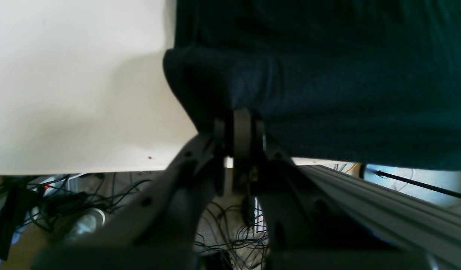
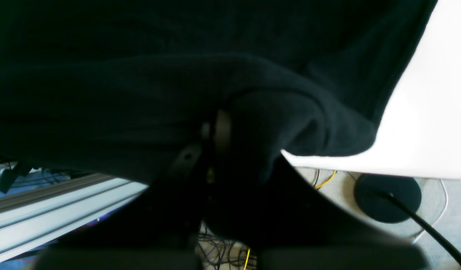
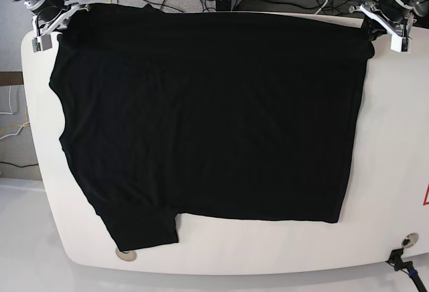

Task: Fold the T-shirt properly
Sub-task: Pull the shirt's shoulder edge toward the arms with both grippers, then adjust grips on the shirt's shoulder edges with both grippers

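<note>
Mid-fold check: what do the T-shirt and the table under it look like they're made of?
T-shirt: soft matte black knit, likely cotton jersey; it drapes, wrinkles and bunches at each end effector. Table: smooth white rigid board, probably laminate or painted; faint sheen, rounded corners.

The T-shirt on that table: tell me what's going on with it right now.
A two-armed robot is folding the black T-shirt, which lies spread over the white table. The left gripper is shut on one corner of the shirt at the table's far edge, and the right gripper is shut on the other far corner. That far edge is bunched up where they pinch it. The rest of the shirt lies flat, one sleeve reaching toward the near edge. No fold has been laid over yet.
</note>
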